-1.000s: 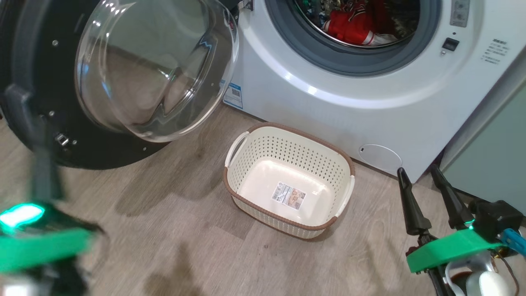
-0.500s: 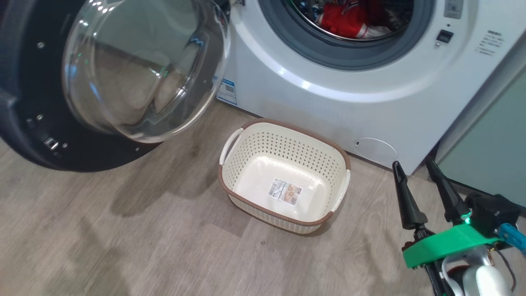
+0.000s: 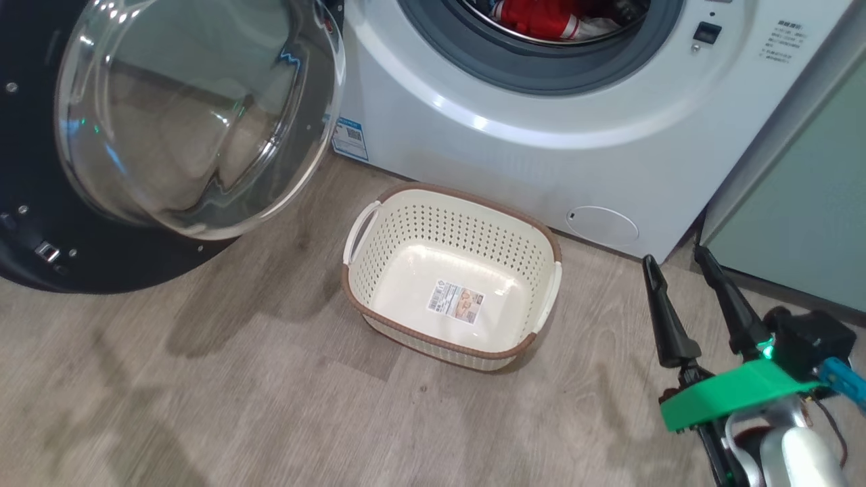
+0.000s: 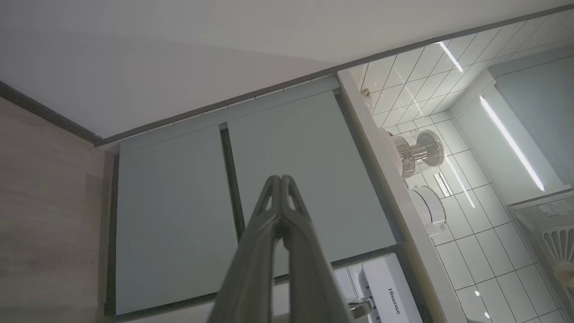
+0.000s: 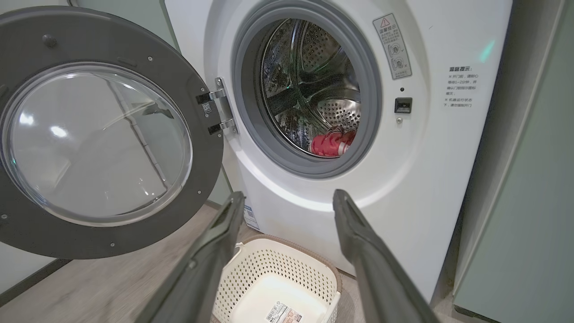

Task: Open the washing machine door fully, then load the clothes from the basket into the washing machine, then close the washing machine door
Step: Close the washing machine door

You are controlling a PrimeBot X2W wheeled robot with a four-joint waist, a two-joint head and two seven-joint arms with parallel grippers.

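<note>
Washing machine door (image 3: 183, 122) stands swung wide open at ten o'clock in the head view, its clear glass bowl bulging out of the black ring above the wooden floor (image 3: 270, 392). Just right of it, near the centre, the basket (image 3: 406, 237) sits on the floor in front of the washing machine (image 3: 514, 155), holding no garment, with a paper label on its bottom. At twelve o'clock the clothes (image 3: 541, 17) lie red inside the drum, behind the grey gasket. At four o'clock the right gripper (image 3: 674, 257) hovers with its jaws spread wide and nothing between them, near pale green cabinets (image 3: 798, 223). In the left wrist view the left gripper (image 4: 280, 178) has its jaws pressed together, holding nothing, pointing at cabinet doors.
</note>
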